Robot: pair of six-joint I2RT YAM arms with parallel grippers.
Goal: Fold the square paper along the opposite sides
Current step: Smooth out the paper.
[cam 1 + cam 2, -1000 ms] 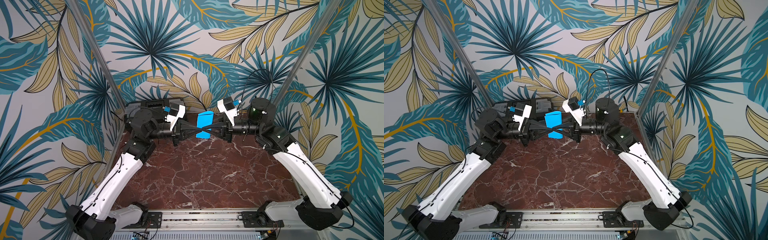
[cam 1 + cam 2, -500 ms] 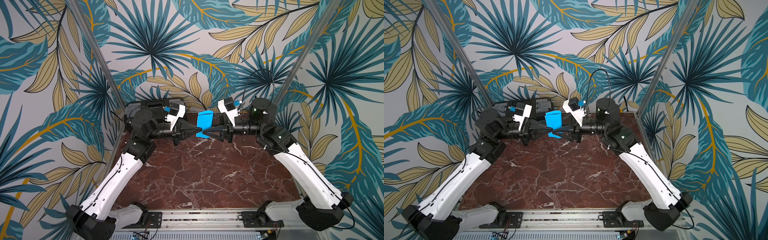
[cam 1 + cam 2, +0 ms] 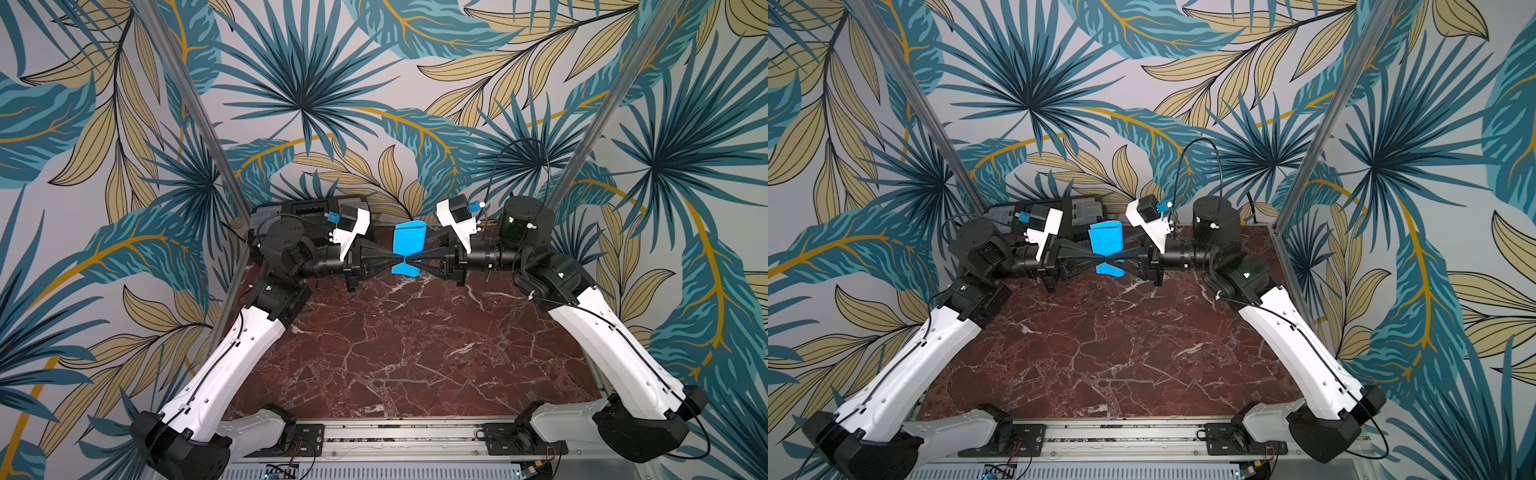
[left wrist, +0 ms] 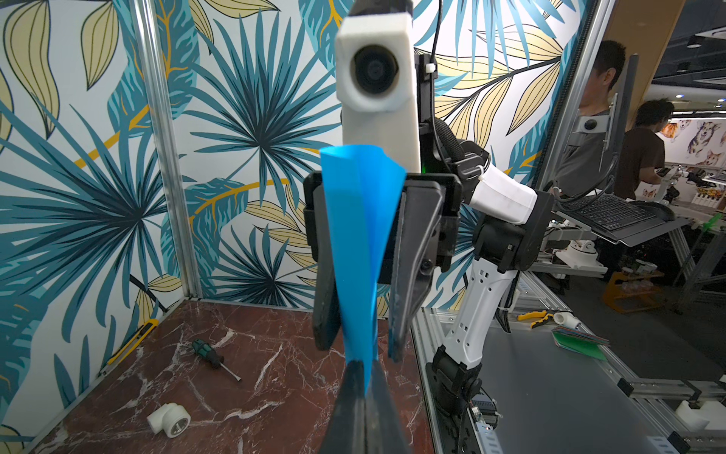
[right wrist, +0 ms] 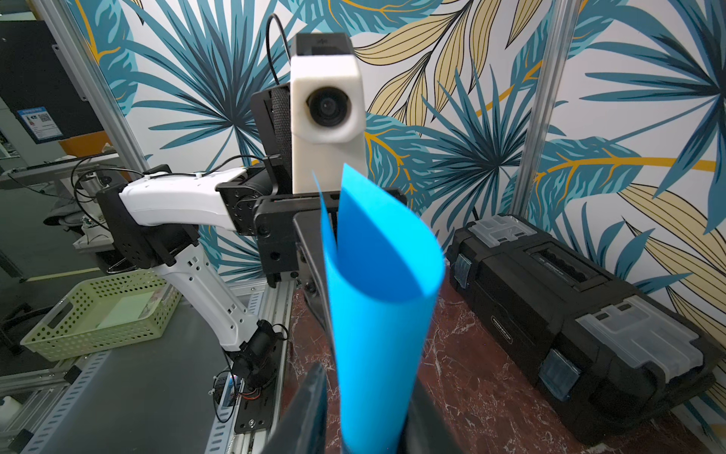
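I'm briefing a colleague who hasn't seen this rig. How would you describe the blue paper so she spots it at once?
Find the red marble table, then its far edge near the black toolbox. There the left end effector pinches the square paper above the tabletop, tip to tip with the right end effector. It is the only sky-blue sheet, curled and unmarked.

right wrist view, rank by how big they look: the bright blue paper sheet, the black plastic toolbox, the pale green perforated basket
1. black plastic toolbox
2. bright blue paper sheet, close to the lens, so it looks oversized
3. pale green perforated basket
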